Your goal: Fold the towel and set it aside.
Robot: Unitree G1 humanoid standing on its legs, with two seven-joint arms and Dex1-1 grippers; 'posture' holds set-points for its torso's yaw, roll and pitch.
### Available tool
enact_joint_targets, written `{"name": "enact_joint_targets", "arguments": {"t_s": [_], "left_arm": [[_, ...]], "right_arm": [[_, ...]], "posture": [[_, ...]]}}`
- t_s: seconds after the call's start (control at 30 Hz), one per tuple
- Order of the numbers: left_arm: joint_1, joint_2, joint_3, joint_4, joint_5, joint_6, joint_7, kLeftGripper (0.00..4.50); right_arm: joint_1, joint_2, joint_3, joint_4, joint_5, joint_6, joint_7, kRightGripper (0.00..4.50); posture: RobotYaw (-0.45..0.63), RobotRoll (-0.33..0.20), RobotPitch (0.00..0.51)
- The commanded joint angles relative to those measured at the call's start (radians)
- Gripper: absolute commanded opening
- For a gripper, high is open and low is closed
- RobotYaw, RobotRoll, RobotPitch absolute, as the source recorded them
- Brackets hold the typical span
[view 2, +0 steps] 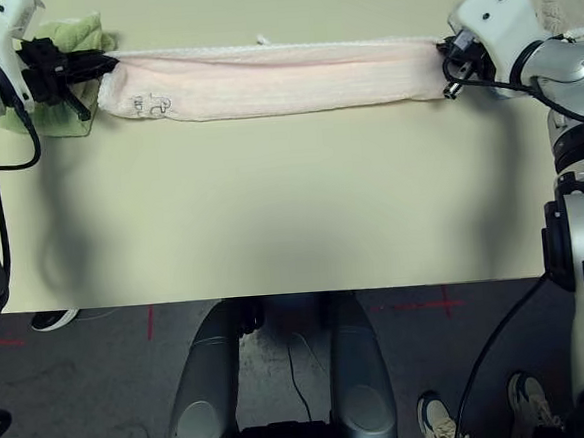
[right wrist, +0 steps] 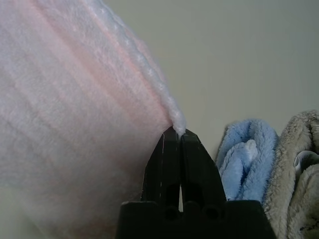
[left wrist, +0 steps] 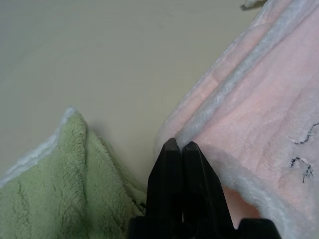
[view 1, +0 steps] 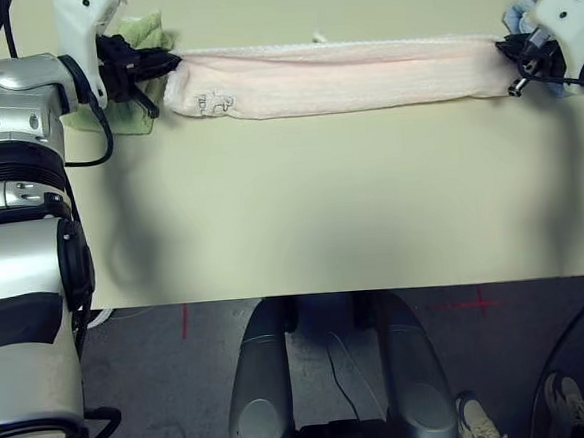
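Observation:
The pale pink towel (view 1: pixel 342 75) lies stretched in a long folded band across the far side of the table, its small cartoon print (view 1: pixel 214 102) near the left end. My left gripper (view 1: pixel 168 59) is shut on the white stitched edge of the towel's left end (left wrist: pixel 209 109), the black fingers (left wrist: pixel 172 169) pressed together on it. At the other end my right gripper (view 1: pixel 506 49) is shut on the towel's edge (right wrist: pixel 164 94), pinching the white hem at its fingertips (right wrist: pixel 192 154).
A light green folded towel (view 1: pixel 144 34) lies under and behind my left gripper. A blue folded towel (right wrist: pixel 246 154) and a beige one (right wrist: pixel 299 169) sit by my right gripper at the table's far right. The table's (view 1: pixel 321 197) front edge runs across the picture's middle.

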Motion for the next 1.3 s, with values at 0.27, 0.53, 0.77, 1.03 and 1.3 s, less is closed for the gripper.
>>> {"name": "enact_joint_targets", "arguments": {"t_s": [0.27, 0.53, 0.77, 1.03, 1.3], "left_arm": [[0.016, 0.044, 0.009, 0.030, 0.037, -0.007, 0.025, 0.04], [0.016, 0.041, 0.004, 0.038, 0.052, -0.020, 0.041, 0.04], [0.019, 0.029, 0.002, 0.054, 0.073, -0.048, 0.097, 1.41], [0.012, 0.034, 0.022, 0.060, 0.070, -0.066, 0.137, 4.30], [-0.014, -0.005, 0.131, 0.028, -0.041, -0.059, 0.090, 4.46]], "right_arm": [[-0.023, 0.006, -0.016, 0.047, -0.029, 0.023, -0.098, 0.00], [-0.033, 0.022, -0.009, 0.053, -0.049, 0.030, -0.113, 0.00], [-0.030, 0.028, -0.021, 0.051, -0.045, 0.040, -0.123, 1.89], [-0.023, 0.028, -0.081, 0.041, 0.003, 0.007, -0.112, 4.50], [0.002, 0.106, -0.295, -0.004, 0.265, -0.005, 0.170, 4.50]], "posture": [[0.01, 0.000, 0.421], [0.01, 0.000, 0.422], [0.00, 0.000, 0.425], [0.00, 0.000, 0.423], [0.01, 0.000, 0.424]]}}
